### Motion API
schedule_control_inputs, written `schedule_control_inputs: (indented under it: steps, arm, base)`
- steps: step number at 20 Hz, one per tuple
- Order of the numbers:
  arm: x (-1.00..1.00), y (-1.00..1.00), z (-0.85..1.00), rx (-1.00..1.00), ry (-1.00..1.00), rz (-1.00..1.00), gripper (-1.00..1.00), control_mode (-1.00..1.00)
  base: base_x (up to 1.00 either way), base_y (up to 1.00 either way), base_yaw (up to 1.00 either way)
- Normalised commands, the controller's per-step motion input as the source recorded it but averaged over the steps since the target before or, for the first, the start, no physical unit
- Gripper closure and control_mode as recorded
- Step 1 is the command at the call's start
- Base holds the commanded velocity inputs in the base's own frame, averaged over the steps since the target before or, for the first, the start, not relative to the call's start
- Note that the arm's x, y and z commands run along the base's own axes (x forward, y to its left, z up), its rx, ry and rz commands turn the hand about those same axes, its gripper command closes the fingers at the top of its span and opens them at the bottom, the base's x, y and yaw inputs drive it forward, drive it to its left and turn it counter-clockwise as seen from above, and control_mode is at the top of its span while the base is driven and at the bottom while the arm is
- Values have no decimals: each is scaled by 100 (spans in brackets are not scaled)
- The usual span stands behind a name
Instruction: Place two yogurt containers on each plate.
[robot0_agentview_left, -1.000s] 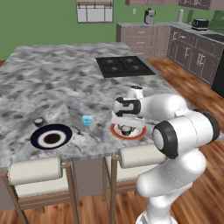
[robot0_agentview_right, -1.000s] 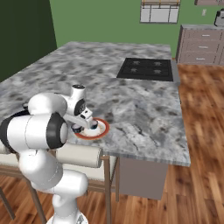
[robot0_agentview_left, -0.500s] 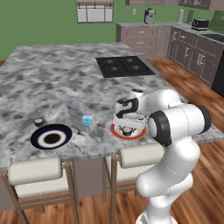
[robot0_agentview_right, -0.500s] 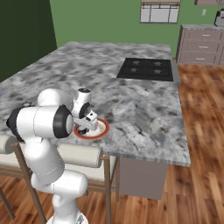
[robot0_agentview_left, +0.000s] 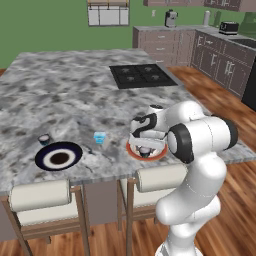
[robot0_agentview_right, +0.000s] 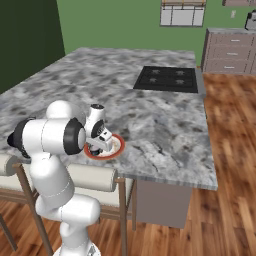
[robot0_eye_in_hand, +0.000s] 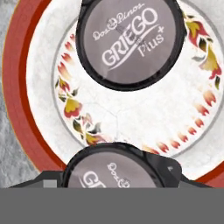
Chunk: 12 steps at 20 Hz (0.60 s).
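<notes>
On the bench (robot0_agentview_left: 75, 95), going left to right in the left base view, a dark cup (robot0_agentview_left: 44, 139) stands just beside the navy plate (robot0_agentview_left: 58, 157), apart from its rim. The blue tub (robot0_agentview_left: 100, 137) sits between the two plates. The red-rimmed plate (robot0_agentview_left: 159, 154) carries two round tubs; the far tub (robot0_eye_in_hand: 127, 41) lies clear, while the near tub (robot0_eye_in_hand: 118, 168) sits low between the fingertips. The hand (robot0_agentview_left: 145, 150) hangs over this plate; whether it pinches the near tub I cannot tell.
</notes>
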Motion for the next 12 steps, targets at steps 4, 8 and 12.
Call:
schedule_control_inputs:
  steps: [4, 8, 12]
  arm:
    - [4, -8, -4, 0, -5, 0, 100, -100]
    - [13, -16, 0, 0, -6, 0, 100, -100]
    - [16, -12, -2, 0, -6, 0, 100, -100]
  base:
    - [0, 0, 0]
    - [0, 0, 0]
    - [0, 0, 0]
